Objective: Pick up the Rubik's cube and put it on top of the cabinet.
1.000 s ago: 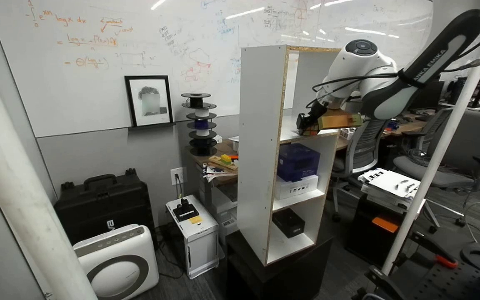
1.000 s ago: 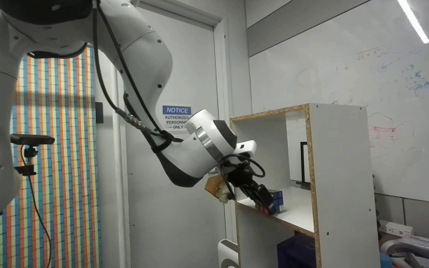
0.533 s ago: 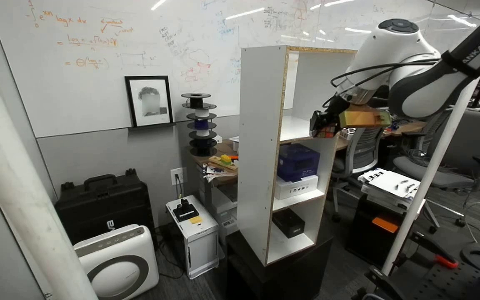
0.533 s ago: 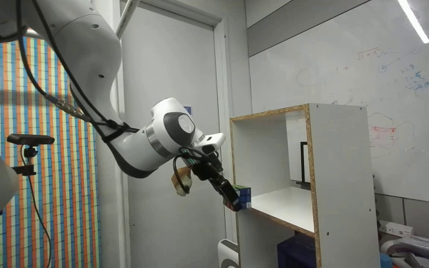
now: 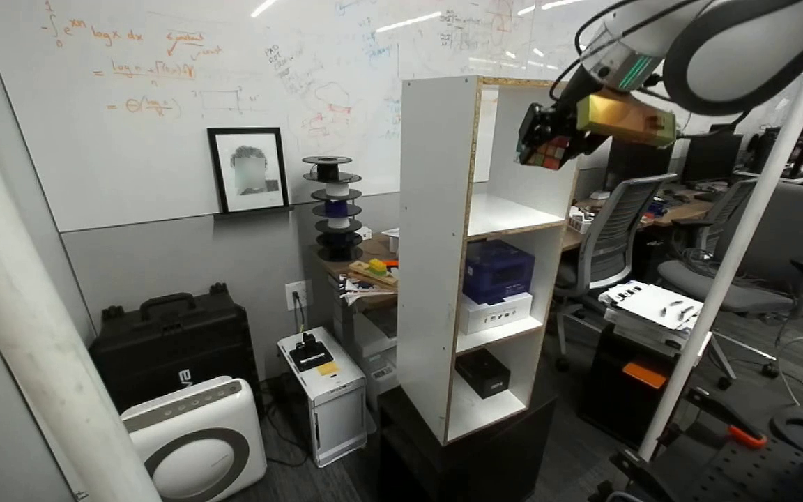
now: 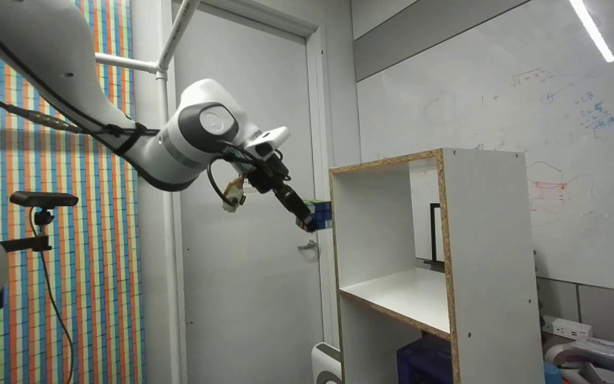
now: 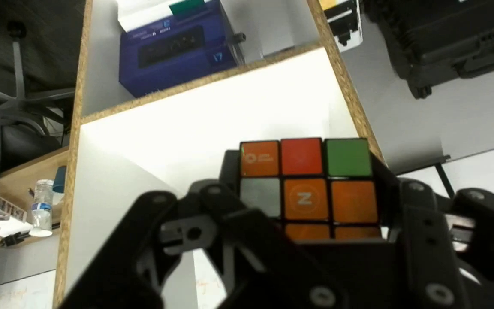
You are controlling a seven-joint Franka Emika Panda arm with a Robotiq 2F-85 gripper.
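- One pincer point(image 6: 307, 217) slants downward, presumably to hold its load ahead of the wrist. Its jaws stand as far apart as the Rubik's cube point(image 6: 324, 215) is wide, clamped on opposite sides.
- The Rubik's cube hangs in front of the upper compartment of the cabinet point(image 6: 373, 224), below its top. A side grip apparently keeps the underside free for placing. Contact with the front edge: cannot tell.
- The cabinet stands upright, its top surface out of sight. More lift is judged necessary before crossing, lest the load strike the edging.
- A dark blue box point(image 6: 425, 362) sits one compartment lower, likely outside the path.
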